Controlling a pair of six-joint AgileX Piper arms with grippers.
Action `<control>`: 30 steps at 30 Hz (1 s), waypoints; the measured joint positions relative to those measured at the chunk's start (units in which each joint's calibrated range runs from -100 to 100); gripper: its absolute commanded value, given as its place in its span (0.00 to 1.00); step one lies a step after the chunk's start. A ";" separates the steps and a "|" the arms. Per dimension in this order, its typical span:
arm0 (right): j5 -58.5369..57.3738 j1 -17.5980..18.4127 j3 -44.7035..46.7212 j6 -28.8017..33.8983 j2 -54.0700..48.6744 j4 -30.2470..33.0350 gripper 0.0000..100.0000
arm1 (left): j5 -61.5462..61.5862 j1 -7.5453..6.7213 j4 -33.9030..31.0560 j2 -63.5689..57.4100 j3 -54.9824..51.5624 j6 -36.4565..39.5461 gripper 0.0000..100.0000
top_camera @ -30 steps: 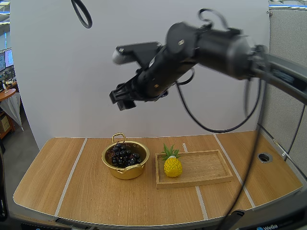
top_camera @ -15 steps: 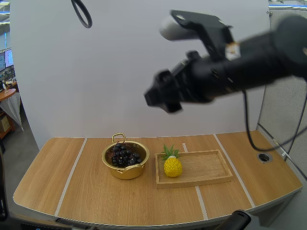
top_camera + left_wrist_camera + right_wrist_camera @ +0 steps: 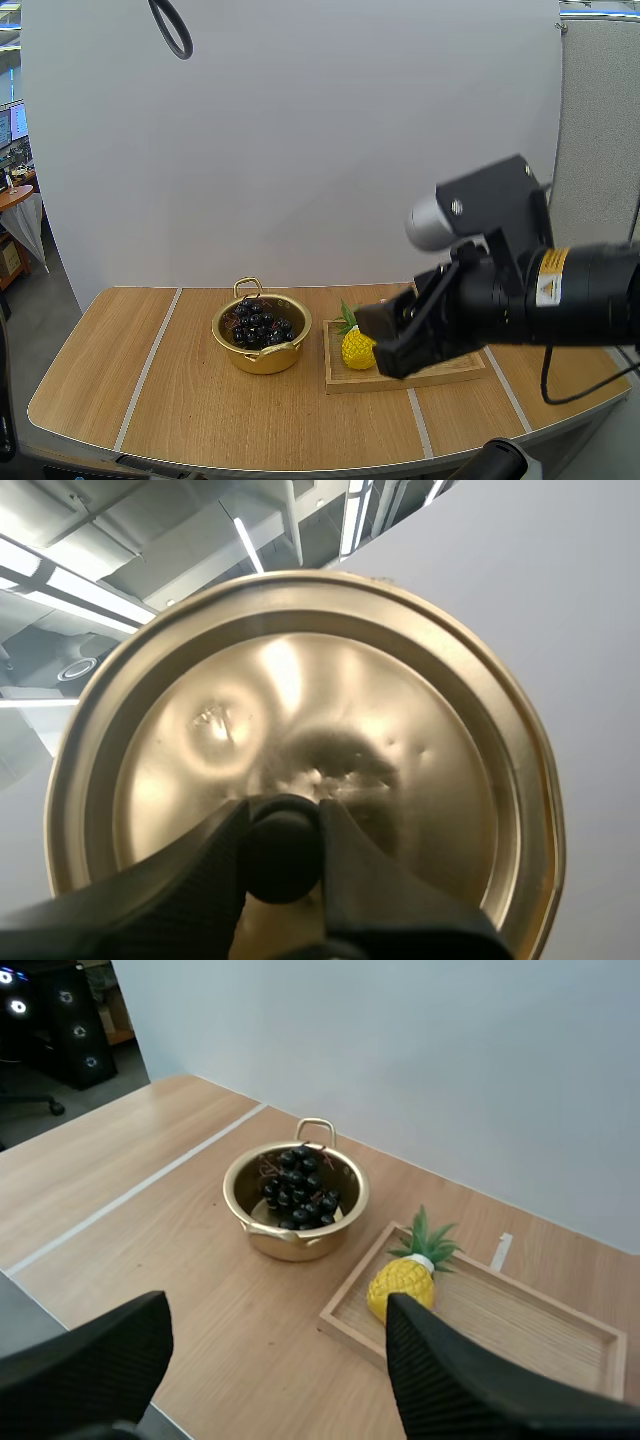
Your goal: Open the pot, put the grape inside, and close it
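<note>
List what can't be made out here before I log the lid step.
High view: the right arm covers most of the wooden tray and one side of the pineapple.
Left wrist view: the lid, pinched in the left gripper, blocks the table, so where it hangs relative to the pot cannot be told.
High and right wrist views: the grapes hide the pot's floor.

Pineapple [image 3: 398, 1280] in wooden tray [image 3: 510, 1320]

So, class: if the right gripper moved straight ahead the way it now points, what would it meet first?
Most likely the bare table, just short of the pot and beside the tray at its near corner. The open right gripper frames that patch. Depth is uncertain.
</note>
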State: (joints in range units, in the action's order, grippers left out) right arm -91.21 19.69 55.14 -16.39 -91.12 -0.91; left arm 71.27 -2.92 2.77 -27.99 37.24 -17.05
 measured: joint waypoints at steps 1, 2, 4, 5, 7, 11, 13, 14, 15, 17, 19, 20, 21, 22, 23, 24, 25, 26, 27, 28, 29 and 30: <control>-0.17 -0.26 0.33 0.11 -0.28 0.27 1.00 | 0.00 0.00 0.00 0.00 0.00 0.00 0.00; -0.33 -0.41 0.48 0.24 -0.41 0.91 1.00 | 0.00 0.00 0.00 0.00 0.00 0.00 0.00; -0.56 -0.66 0.76 0.57 -0.41 0.91 0.76 | 0.00 0.00 0.00 0.00 0.00 0.00 0.00; -0.54 -0.66 0.76 0.67 -0.41 0.91 0.57 | 0.00 0.00 0.00 0.00 0.00 0.00 0.00; -0.75 -0.73 0.76 0.67 -0.41 0.91 0.15 | 0.00 0.00 0.00 0.00 0.00 0.00 0.00; -1.16 -1.00 0.88 0.83 -0.41 0.54 0.00 | 0.00 0.00 0.00 0.00 0.00 0.00 0.00; -1.54 -1.20 0.88 0.83 -0.41 0.54 0.00 | 0.00 0.00 0.00 0.00 0.00 0.00 0.00; -1.55 -1.36 0.88 0.91 -0.41 0.54 0.00 | 0.00 0.00 0.00 0.00 0.00 0.00 0.00; -1.55 -1.45 0.88 0.91 -0.41 0.91 0.00 | 0.00 0.00 0.00 0.00 0.00 0.00 0.00; -1.85 -1.73 0.88 1.17 -0.41 1.35 0.00 | 0.00 0.00 0.00 0.00 0.00 0.00 0.00; -2.53 -1.73 0.88 1.39 -0.41 0.91 0.00 | 0.00 0.00 0.00 0.00 0.00 0.00 0.00; -2.72 -1.73 0.88 1.39 -0.41 0.91 0.00 | 0.00 0.00 0.00 0.00 0.00 0.00 0.00; -2.95 -1.73 0.88 1.39 -0.41 0.60 0.00 | 0.00 0.00 0.00 0.00 0.00 0.00 0.00; -2.95 -1.73 0.88 1.39 -0.41 0.48 0.00 | 0.00 0.00 0.00 0.00 0.00 0.00 0.00; -2.95 -1.83 0.88 1.39 -0.41 0.48 0.00 | 0.00 0.00 0.00 0.00 0.00 0.00 0.00; -2.95 -1.96 0.88 1.39 -0.41 0.48 0.00 | 0.00 0.00 0.00 0.00 0.00 0.00 0.00; -2.95 -2.03 0.88 1.39 -0.41 0.48 0.00 | 0.00 0.00 0.00 0.00 0.00 0.00 0.00; -2.95 -2.27 0.88 1.39 -0.41 0.48 0.00 | 0.00 0.00 0.00 0.00 0.00 0.00 0.00; -2.95 -2.47 0.88 1.39 -0.41 0.22 0.00 | 0.00 0.00 0.00 0.00 0.00 0.00 0.00; -2.95 -2.65 0.88 1.39 -0.41 0.05 0.00 | 0.00 0.00 0.00 0.00 0.00 0.00 0.00; -2.95 -2.90 0.88 1.39 -0.41 -0.26 0.00 | 0.00 0.00 0.00 0.00 0.00 0.00 0.00; -2.95 -3.03 0.88 1.39 -0.41 -0.75 0.00 | 0.00 0.00 0.00 0.00 0.00 0.00 0.00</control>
State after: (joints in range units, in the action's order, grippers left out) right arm -94.16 16.66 56.02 -15.00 -91.53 -1.66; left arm 71.27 -2.92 2.77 -27.99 37.24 -17.05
